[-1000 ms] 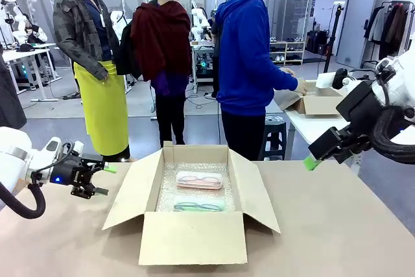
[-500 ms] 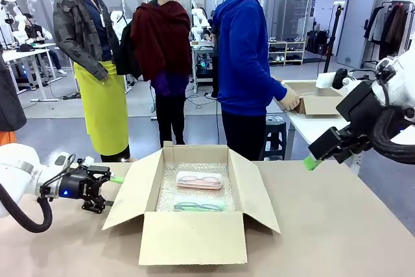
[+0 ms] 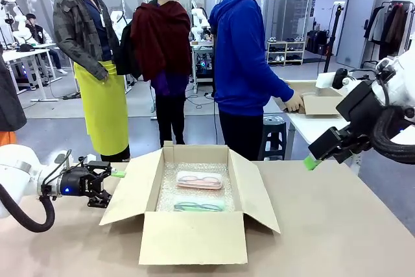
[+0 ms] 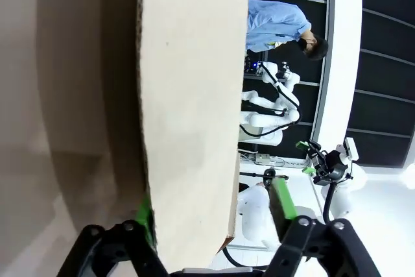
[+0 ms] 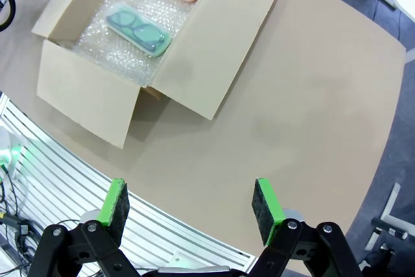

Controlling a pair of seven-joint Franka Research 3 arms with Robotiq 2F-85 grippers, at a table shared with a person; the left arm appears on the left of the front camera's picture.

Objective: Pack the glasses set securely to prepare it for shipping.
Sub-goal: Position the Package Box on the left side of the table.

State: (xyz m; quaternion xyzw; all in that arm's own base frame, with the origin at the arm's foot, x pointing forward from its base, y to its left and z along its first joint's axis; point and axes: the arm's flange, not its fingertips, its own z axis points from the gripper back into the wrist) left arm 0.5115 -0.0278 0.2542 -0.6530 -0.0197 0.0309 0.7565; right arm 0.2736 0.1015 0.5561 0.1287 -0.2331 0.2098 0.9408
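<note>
The left gripper [image 3: 111, 184] sits at the outer edge of the cardboard box's [image 3: 192, 238] left flap [image 3: 130, 186], its jaws spread wide with the flap edge between the pads [image 4: 146, 220], not pinched. The glasses set lies at its 3 o'clock inside the box on bubble wrap [image 3: 167, 192]: the pinkish case [image 3: 200, 180] at 12 o'clock from the mint-green case [image 3: 198, 206]. The right gripper [image 3: 312, 160] hangs wide open and empty above the table [image 5: 311, 89], well off at the box's 2 o'clock

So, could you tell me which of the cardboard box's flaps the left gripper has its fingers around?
The side flap on the robot's left: the left gripper straddles its edge, open; the other flaps stand free.
</note>
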